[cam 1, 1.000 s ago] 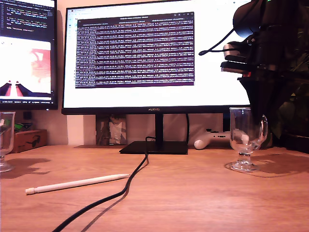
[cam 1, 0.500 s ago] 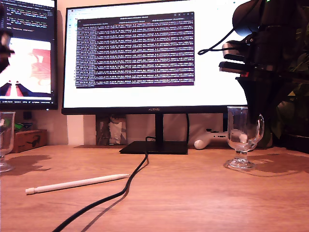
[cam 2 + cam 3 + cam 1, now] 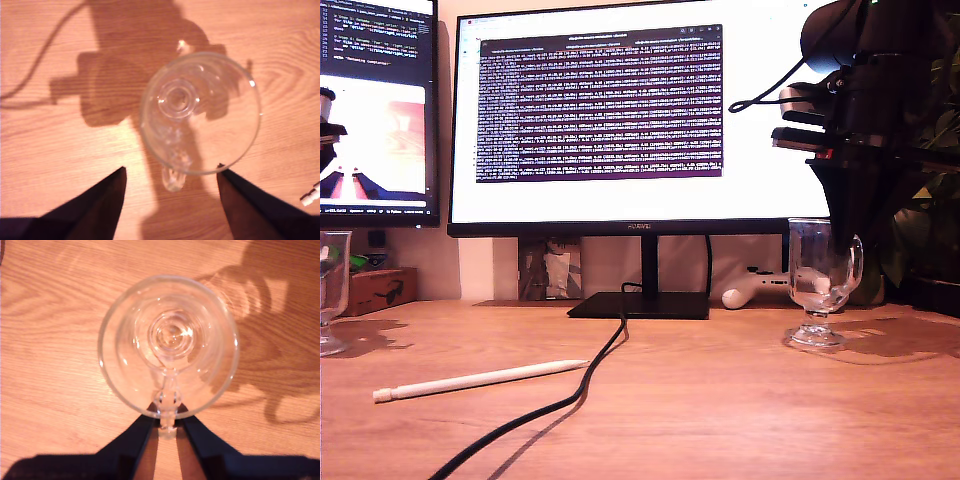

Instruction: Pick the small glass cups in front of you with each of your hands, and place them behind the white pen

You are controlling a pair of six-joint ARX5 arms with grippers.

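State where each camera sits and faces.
Exterior view: low on the desk, facing the monitors; an arm stands over its right glass cup.
First wrist view: straight down on the exterior view's left glass cup; my first gripper open.
Second wrist view: down on that right glass cup; my second gripper grips its handle.
Shared: the cups.

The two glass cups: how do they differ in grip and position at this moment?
The first cup sits free before the open jaws of my first gripper; the second cup has its handle pinched by my second gripper. The first cup is cut by the exterior view's left edge, near the white pen; the second stands at that view's right. Both are upright and empty.
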